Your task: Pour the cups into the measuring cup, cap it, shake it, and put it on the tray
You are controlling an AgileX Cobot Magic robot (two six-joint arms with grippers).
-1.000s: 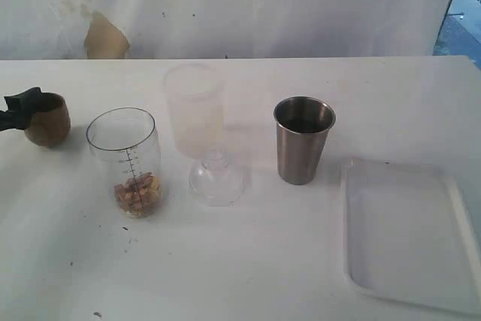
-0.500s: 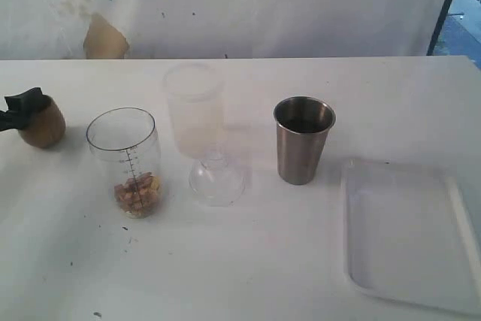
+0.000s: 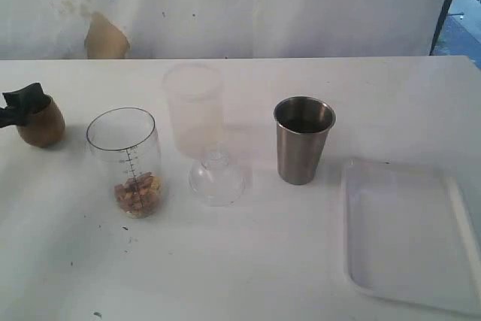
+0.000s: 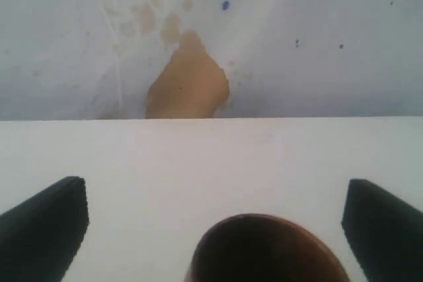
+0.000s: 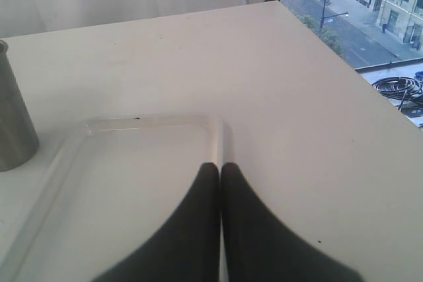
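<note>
two wide-spread fingers (image 4: 46,222) of my left gripper (image 4: 215,199) flank the rounded brown cup (image 4: 264,252) at the far left of the table (image 3: 225,261), clear measuring cup (image 3: 128,159) nearby; my right gripper (image 5: 220,166) hangs closed over the smooth white tray (image 5: 132,123).

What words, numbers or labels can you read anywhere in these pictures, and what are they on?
Measuring cup: a black scale of tick marks runs up its side; any figures beside the marks are too small to read.
Steel tumbler, brown cup, frosted cup, tray: no writing visible.
No view shows any text that can be read.
</note>
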